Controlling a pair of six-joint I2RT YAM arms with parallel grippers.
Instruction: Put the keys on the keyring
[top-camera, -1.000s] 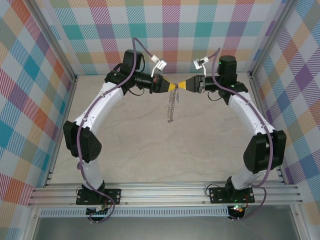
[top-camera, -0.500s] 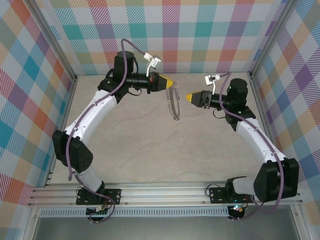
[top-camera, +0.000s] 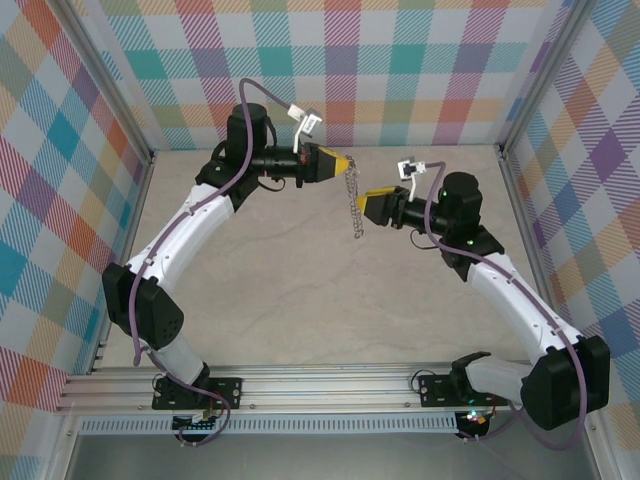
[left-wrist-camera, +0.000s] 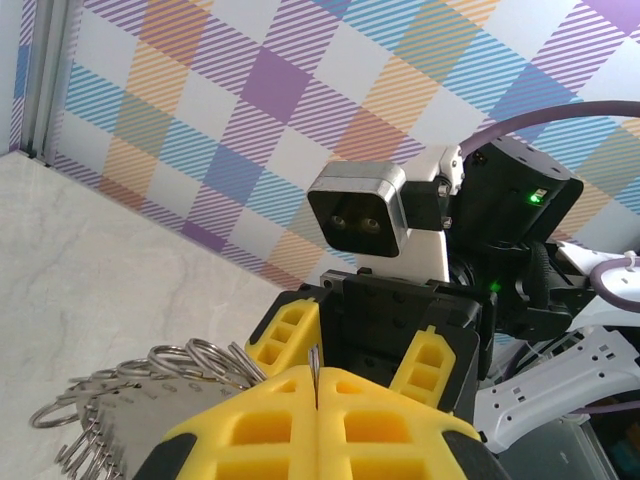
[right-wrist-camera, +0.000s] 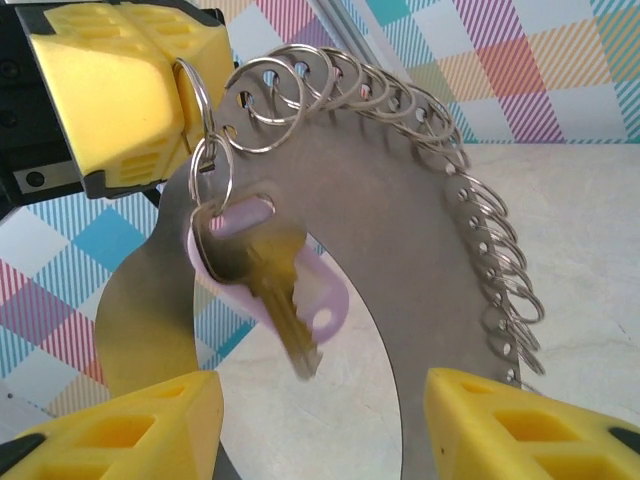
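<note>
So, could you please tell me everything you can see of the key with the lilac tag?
The key is small, with a pale lilac plastic tag behind it, a brassy metal head and a short, dull metal blade, slightly blurred in the right wrist view. It hangs tilted, blade down, from a small split ring at the rim of the big grey keyring. It is right beside the left hand, which is shut on that keyring. The right hand is open and clear of the key.
</note>
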